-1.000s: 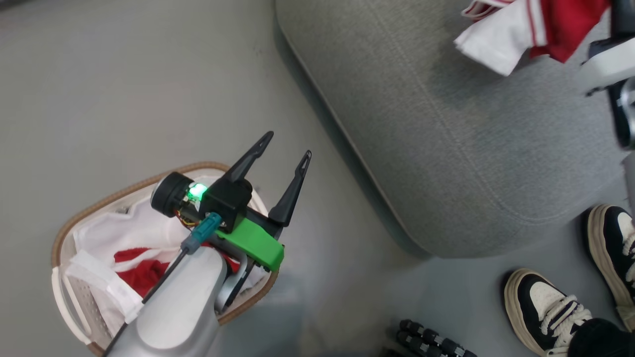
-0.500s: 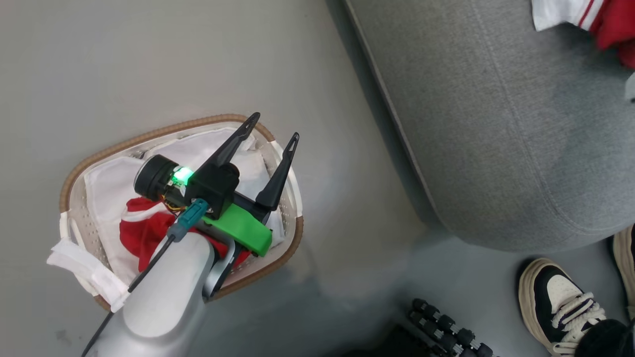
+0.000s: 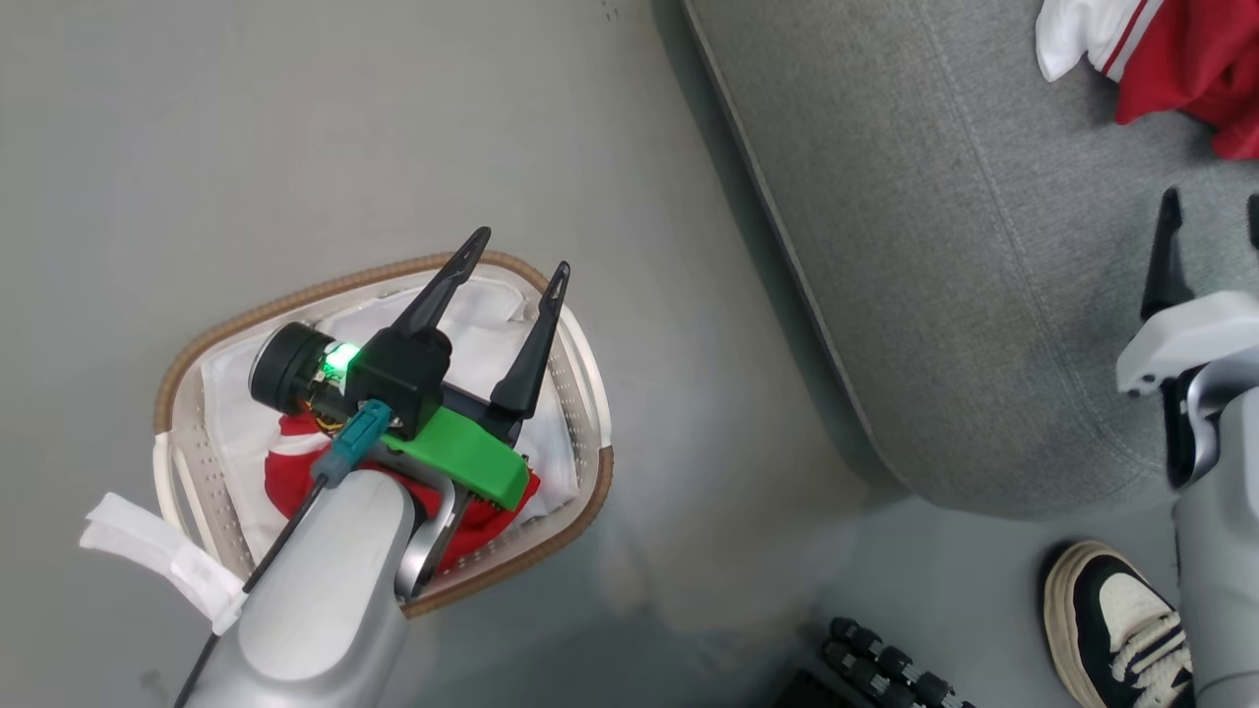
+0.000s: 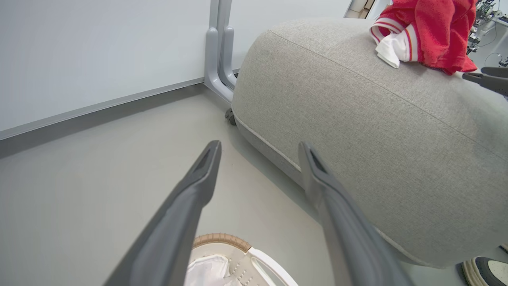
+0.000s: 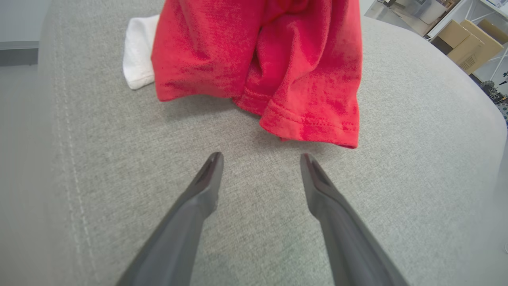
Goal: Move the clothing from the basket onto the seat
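The cream basket (image 3: 295, 295) with a brown rim stands on the floor at the lower left, and its rim also shows in the left wrist view (image 4: 216, 238). One red piece of clothing (image 3: 290, 482) lies in its white liner, partly hidden by my left arm. My left gripper (image 3: 522, 251) (image 4: 260, 146) hovers open and empty over the basket's far side. A second red garment with white trim (image 3: 1180, 69) (image 4: 432, 31) (image 5: 258, 59) lies on the grey seat (image 3: 934, 246) (image 5: 119, 139). My right gripper (image 3: 1212, 202) (image 5: 260, 156) stands open just short of it, holding nothing.
A person's black and white shoe (image 3: 1121, 629) is on the floor by the seat's near edge, beside a black ribbed object (image 3: 885, 669). A white tag on my left arm's cable hangs outside the basket. A grey partition post (image 4: 218, 51) stands behind the seat.
My right gripper has opened and let go of the red garment, which now lies on the seat. The head camera has shifted. My left gripper stays open over the basket.
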You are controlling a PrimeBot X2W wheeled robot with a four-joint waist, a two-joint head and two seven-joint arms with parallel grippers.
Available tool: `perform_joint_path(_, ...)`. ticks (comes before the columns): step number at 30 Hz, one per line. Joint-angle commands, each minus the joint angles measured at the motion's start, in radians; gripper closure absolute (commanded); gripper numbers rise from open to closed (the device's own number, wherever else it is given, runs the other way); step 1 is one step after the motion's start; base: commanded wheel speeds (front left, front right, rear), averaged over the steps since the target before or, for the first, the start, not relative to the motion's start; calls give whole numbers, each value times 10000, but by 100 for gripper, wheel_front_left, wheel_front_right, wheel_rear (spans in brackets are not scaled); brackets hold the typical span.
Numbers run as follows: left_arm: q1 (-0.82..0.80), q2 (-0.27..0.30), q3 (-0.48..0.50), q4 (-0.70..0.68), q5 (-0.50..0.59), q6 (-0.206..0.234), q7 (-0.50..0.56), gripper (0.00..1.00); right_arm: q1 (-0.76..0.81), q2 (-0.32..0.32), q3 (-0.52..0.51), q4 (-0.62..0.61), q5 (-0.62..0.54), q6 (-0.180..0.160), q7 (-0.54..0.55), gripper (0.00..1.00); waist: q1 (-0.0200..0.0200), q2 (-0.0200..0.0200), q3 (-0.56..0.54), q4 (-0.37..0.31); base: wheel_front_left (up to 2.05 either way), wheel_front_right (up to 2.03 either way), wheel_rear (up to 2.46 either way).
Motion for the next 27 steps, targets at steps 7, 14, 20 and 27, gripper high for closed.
perform_joint_path(7,672,-279,998,-3,423,73,5,0,1073,397,849,-955,759,-12,-19,0,-1,0,-1029,331,0,0,0)
perform_joint_path(14,1410,-520,2303,80,734,204,5,0,1503,660,1945,-1753,1141,-10,-19,0,-1,0,-1717,856,0,0,0)
perform_joint_path(20,2089,-855,3561,166,834,225,7,0,1848,829,2548,-2318,1364,-10,-19,0,-1,0,-2332,1567,0,0,0)
perform_joint_path(27,2866,-1151,4856,156,1107,307,5,0,2411,972,3116,-2630,1505,-10,-19,0,-1,0,-3035,2255,0,0,0)
